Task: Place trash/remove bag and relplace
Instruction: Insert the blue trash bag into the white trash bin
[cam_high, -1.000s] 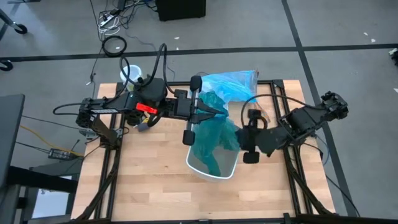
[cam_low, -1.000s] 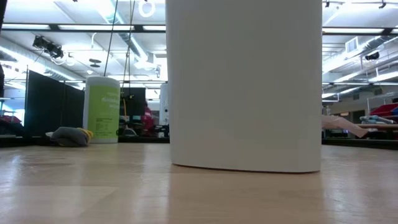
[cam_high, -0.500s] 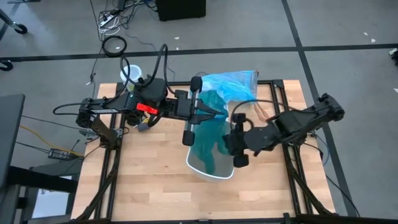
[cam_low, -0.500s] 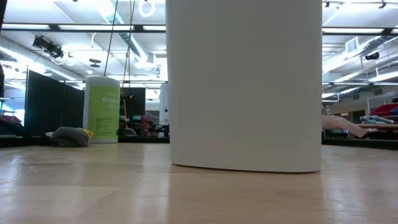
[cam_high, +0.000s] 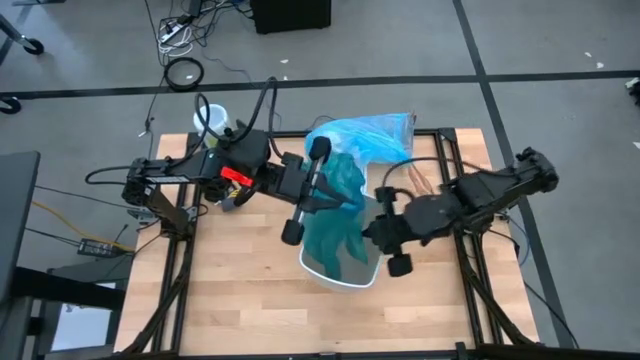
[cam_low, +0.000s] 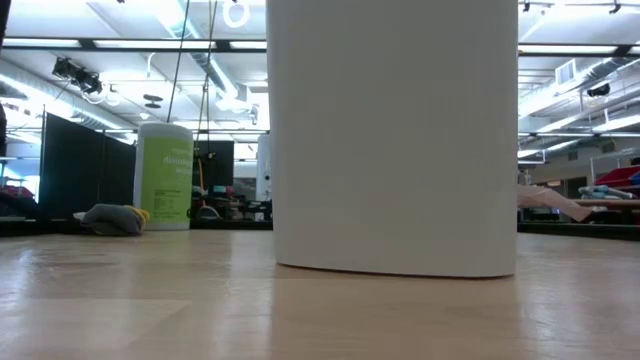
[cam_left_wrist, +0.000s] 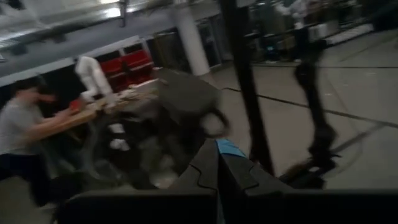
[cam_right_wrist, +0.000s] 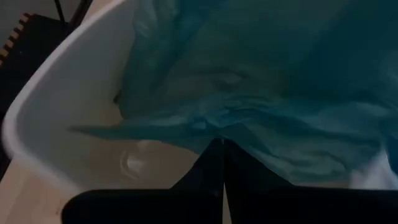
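Grippers hang over a white bin (cam_high: 340, 272) on the wooden table (cam_high: 240, 290). The left gripper (cam_high: 348, 204) is closed tight, pinching the top of a dark teal bag (cam_high: 335, 225) that hangs down into the bin. The right gripper (cam_high: 372, 232) is closed tight too, with its tips on the same teal bag at the bin's right side. The light blue bag (cam_high: 365, 135) lies bunched on the table behind the bin. A green and white tub (cam_low: 165, 177) stands at the table's far left corner.
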